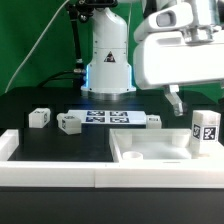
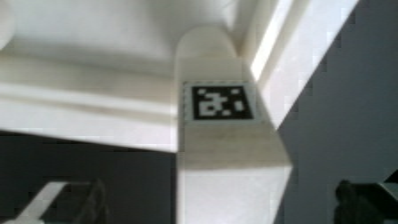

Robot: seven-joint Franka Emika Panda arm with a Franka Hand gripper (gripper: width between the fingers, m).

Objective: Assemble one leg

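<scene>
Presently counted: four legs, one tray-shaped part, one marker board, one gripper.
Far-left leg point(image 1: 39, 117): lies on the black table point(image 1: 30, 98), well apart from the tray; long axis too small to judge.
Second leg point(image 1: 68, 122): lies just beside the marker board's left end, with tag faces showing.
Marker board point(image 1: 108, 118): lies flat on the table, in front of the robot base point(image 1: 108, 60).
Third leg point(image 1: 153, 121): lies at the marker board's right end, near the tray's back rim.
Tray-shaped part point(image 1: 135, 153): lies flat with its rim up, at the front on the exterior view's right.
Gripper point(image 1: 176, 104): hangs above the tray's back right area. In the wrist view its fingers point(image 2: 50, 200) stand wide apart on either side of the post, with gaps showing and nothing held.
The leg point(image 1: 205, 133): stands upright at the tray's right edge, long axis vertical, with a tag face toward the exterior camera. Whether it stands inside the rim or on it cannot be told.
</scene>
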